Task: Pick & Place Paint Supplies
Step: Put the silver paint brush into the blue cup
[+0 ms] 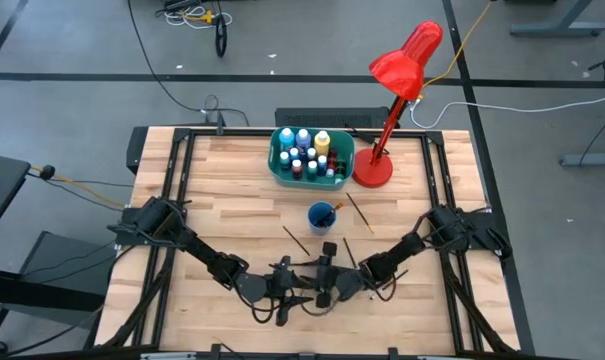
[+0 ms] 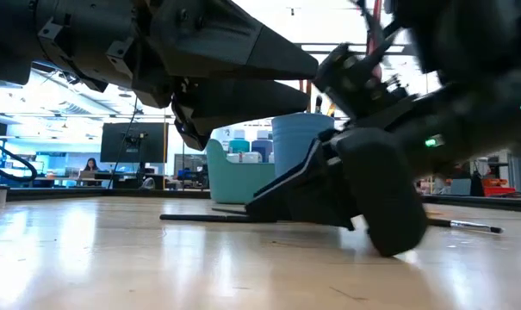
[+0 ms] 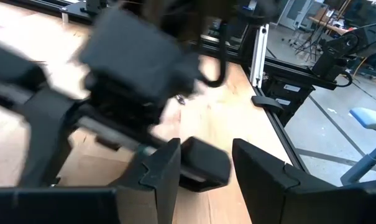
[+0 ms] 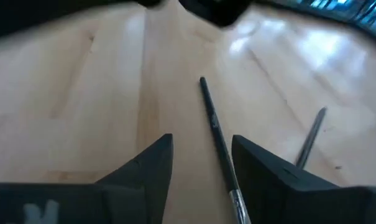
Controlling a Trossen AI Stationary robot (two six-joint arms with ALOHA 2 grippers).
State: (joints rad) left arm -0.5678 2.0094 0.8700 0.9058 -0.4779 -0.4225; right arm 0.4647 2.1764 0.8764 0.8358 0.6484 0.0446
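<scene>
A thin dark paintbrush (image 4: 212,121) lies flat on the wooden table, running between the open fingers of my right gripper (image 4: 203,155); I see no touch. A second brush (image 4: 312,140) lies beside it. In the high view my right gripper (image 1: 324,288) and my open left gripper (image 1: 285,295) meet low over the table's near middle. The left wrist view looks past my left gripper (image 3: 206,168) at the right arm close ahead. Loose brushes (image 1: 295,240) (image 1: 359,212) lie farther out. Small paint bottles (image 1: 304,150) stand in the teal tub (image 1: 278,165).
A blue cup (image 1: 322,216) holding brushes stands just beyond the grippers, in front of the teal tub. The red desk lamp (image 1: 374,170) stands right of the tub. The low view shows brushes (image 2: 204,218) (image 2: 467,226) flat on the table. Bare wood lies to the left and right.
</scene>
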